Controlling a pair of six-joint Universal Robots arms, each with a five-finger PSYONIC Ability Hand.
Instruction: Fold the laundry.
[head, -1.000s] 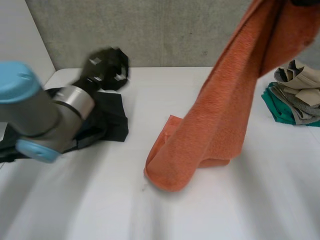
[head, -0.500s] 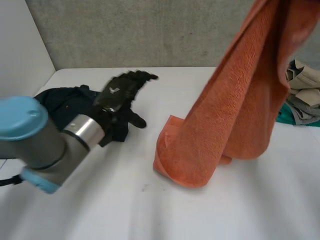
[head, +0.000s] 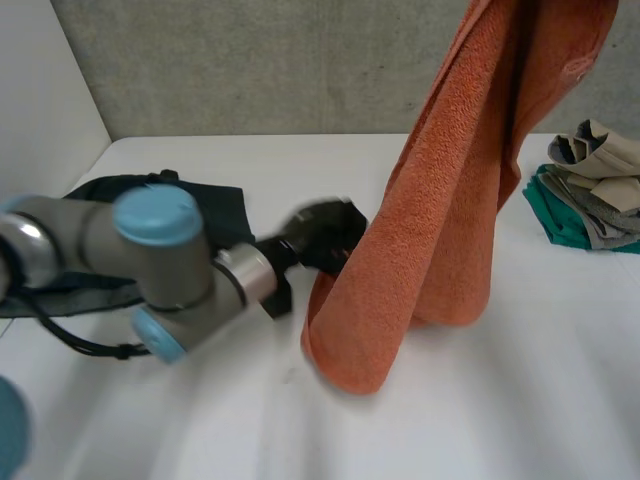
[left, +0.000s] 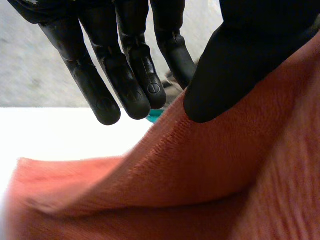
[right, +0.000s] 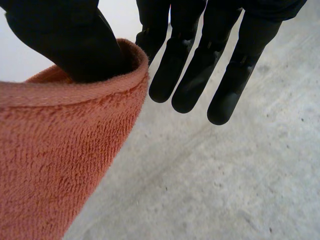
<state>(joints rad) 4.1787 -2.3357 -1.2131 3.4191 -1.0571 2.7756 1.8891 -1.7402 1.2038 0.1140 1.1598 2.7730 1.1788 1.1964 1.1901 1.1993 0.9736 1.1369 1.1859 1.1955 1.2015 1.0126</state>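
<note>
The left arm (head: 160, 250) has swung across the table (head: 480, 420), away from the dark garment (head: 215, 205) it was over half a second ago. Its left hand (head: 325, 232) is now at the lower edge of the orange towel (head: 450, 200). The towel's bottom end has shifted a little toward that hand.

The towel is the biggest thing in view. It hangs in a long doubled drape from high at the right, and its lower end rests bunched on the table. Behind the left arm the dark garment lies spread and rumpled near the table's left side. At the far right sits a pile of folded clothes (head: 590, 190) in beige, grey and green.

In the right wrist view the towel's top edge is hooked over the thumb (right: 65, 40) of the right hand (right: 200, 50). Its fingers are straight and spread beyond the cloth, not curled round it. In the left wrist view the left hand's fingers (left: 125, 65) are straight and hold nothing. Its thumb (left: 235, 55) is right at the towel's surface.

The task looks well under way. The towel is raised but not laid flat or folded, and the dark garment is unfolded, but the pile is already folded. The left hand has yet to take the lower edge.
</note>
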